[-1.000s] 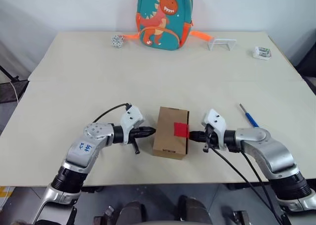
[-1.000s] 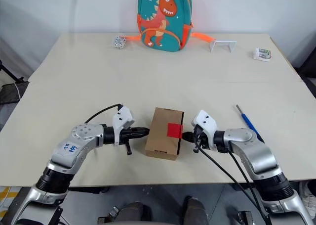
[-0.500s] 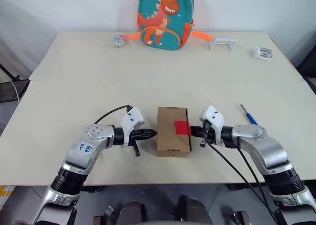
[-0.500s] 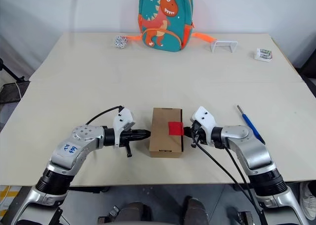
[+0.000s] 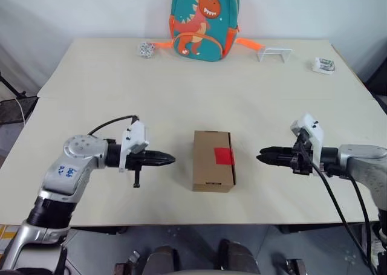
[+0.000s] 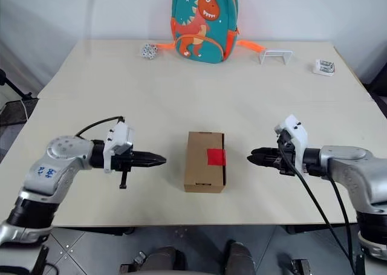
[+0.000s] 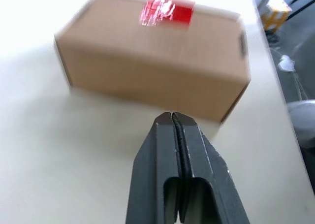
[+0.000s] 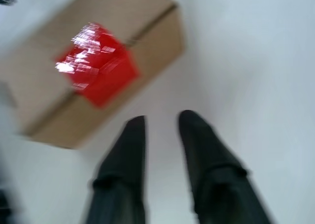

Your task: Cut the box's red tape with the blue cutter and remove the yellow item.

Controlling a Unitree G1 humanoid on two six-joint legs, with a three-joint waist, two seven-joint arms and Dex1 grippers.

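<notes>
beige table (image 5: pixel 181 87), backpack (image 5: pixel 204 22) against white wall (image 5: pixel 72 9)

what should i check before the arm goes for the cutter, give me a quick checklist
1. Small brown cardboard box flat on the beige table, flaps closed: ok.
2. Red square tape patch uncut on the seam: ok.
3. Left gripper apart from the box, shut, holding nothing: ok.
4. Right gripper apart from the box, fingers parted and empty: ok.
5. Blue cutter located: cannot tell.
6. Teal dinosaur backpack and other small things at the far edge, away from the work area: ok.
</notes>
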